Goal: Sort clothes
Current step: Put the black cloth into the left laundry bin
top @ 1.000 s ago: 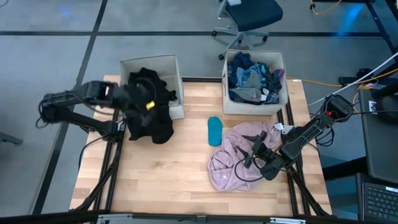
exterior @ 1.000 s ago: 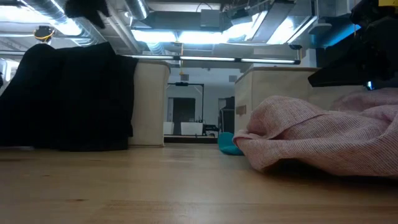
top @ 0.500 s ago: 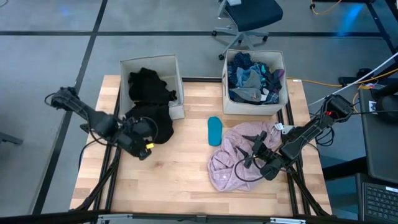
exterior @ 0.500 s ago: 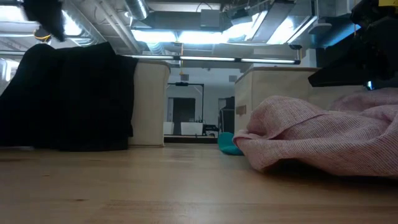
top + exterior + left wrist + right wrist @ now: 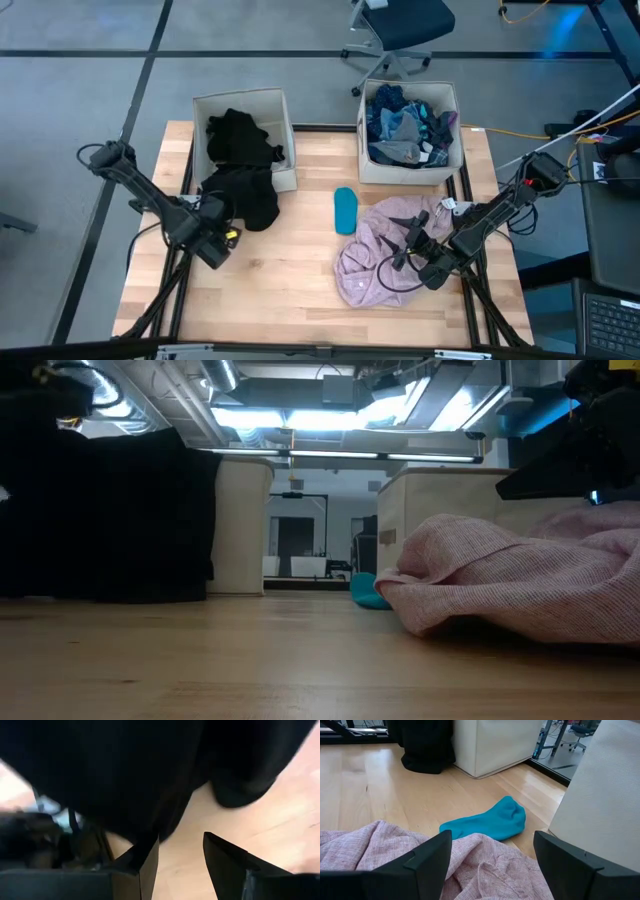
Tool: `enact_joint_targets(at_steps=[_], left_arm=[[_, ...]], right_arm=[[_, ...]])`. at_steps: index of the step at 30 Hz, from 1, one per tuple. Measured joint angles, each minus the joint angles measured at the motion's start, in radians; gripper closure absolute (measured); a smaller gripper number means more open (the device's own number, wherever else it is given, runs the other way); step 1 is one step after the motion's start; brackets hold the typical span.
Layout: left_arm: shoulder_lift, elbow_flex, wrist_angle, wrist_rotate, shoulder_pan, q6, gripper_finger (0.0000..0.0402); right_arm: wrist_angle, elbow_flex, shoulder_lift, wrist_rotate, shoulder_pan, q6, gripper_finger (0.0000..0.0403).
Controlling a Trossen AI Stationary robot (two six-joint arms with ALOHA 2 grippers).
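Observation:
A black garment hangs out of the left beige box over its front wall, and its lower end lies heaped on the table. It fills the upper part of the left wrist view. My left gripper is open and empty just in front of it. A pale pink garment lies crumpled at the near right. My right gripper is open over its right part, with the cloth lying between the fingers. A teal sock lies flat beside the pink garment. My right gripper stands open low over the pink garment's right part, its fingers level and pointing toward the table's left. Whether the fingers touch the cloth, I cannot tell.
The right beige box at the back holds several blue and dark clothes. More black cloth lies inside the left box. Bare wood shows across the near middle of the table. An office chair stands beyond the far edge.
My left gripper has drawn back from the left box toward the table's near left corner and gone down. The black garment still hangs over the box's front wall with its lower part settled on the table.

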Motion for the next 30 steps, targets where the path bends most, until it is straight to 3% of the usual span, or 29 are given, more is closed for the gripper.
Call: enact_joint_targets(at_steps=[11, 16, 22, 25, 30], left_arm=[[0.000, -0.056, -0.004, 0.013, 0.000, -0.004, 0.0259], [-0.001, -0.117, 0.026, -0.208, 0.001, -0.014, 0.0259], [-0.001, -0.232, 0.231, -0.492, 0.001, 0.001, 0.0259], [-0.001, -0.259, 0.365, -0.599, 0.001, 0.097, 0.0259], [-0.001, -0.262, 0.565, -0.661, 0.001, 0.384, 0.0259]], right_arm=[[0.001, 0.000, 0.000, 0.007, 0.000, 0.000, 0.0123], [0.001, 0.000, 0.000, 0.010, 0.000, 0.000, 0.0123], [0.000, 0.000, 0.000, 0.010, 0.000, 0.000, 0.0123], [0.000, 0.000, 0.000, 0.009, 0.000, 0.000, 0.0123], [0.001, 0.000, 0.003, 0.010, 0.000, 0.000, 0.0123]])
